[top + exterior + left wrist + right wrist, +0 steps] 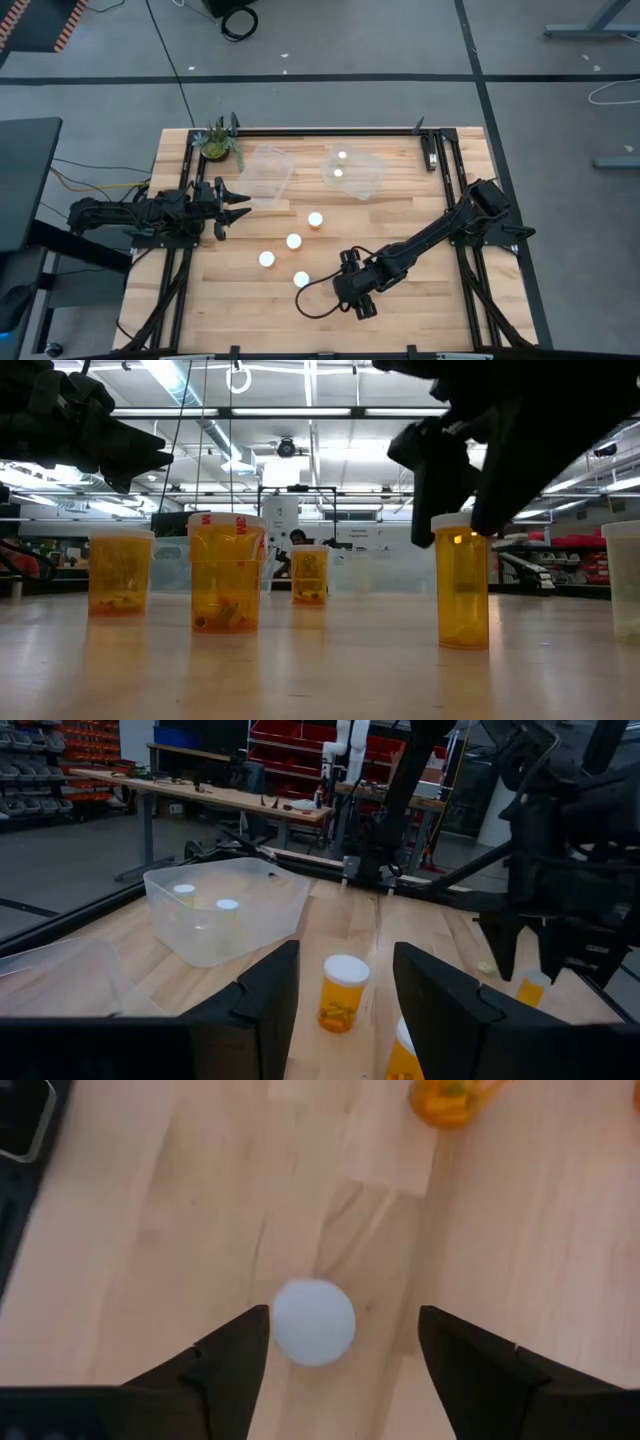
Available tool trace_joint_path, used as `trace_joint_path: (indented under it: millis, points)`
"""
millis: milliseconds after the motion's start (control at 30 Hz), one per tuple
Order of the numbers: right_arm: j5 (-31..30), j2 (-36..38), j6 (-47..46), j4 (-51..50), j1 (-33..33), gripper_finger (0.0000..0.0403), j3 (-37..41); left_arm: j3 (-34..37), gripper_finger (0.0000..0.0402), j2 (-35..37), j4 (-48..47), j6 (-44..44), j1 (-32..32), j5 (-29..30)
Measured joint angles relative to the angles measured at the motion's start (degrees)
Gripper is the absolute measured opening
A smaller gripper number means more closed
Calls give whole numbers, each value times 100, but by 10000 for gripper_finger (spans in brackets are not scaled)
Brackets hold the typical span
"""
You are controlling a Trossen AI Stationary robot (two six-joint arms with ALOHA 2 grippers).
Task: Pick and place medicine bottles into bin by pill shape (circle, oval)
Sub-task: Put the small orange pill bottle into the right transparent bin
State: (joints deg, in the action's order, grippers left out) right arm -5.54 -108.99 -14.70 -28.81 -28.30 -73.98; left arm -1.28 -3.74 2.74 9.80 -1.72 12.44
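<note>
Spanning most of the high view, the table (420, 300) carries two clear bins at its upper centre: the right bin (368, 178) already holds two bottles, while the left bin (262, 172) looks empty. Four bottles stand upright in a diagonal row at the middle of the frame. The right end effector (345, 270), in the lower centre, hangs to the right of the lowest of them, over the target bottle (301, 280), hidden beneath it. In the right wrist view that bottle's white cap (313, 1322) sits between the two fingers, nearer one than the other, with its long axis vertical and pointing up at the camera. The jaws are spread wide and hold nothing. My guess is a straight descent comes next. The left end effector (235, 207), at centre left, waits partly open and empty, farther from this bottle.
</note>
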Motion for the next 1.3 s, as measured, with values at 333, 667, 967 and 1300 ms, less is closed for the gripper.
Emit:
trace_joint_path:
  millis: [333,667,967,1300]
  points:
    - [-25,-2,128,265,2,240,136,0,172,-1,0,2,-1,1]
    - [64,-2,217,377,44,164,136,0,172,1,0,0,-2,-1]
    - [47,25,244,329,121,128,134,0,172,1,0,0,0,-1]
    - [-573,491,338,-548,658,132,32,2,172,1,3,0,-1,0]
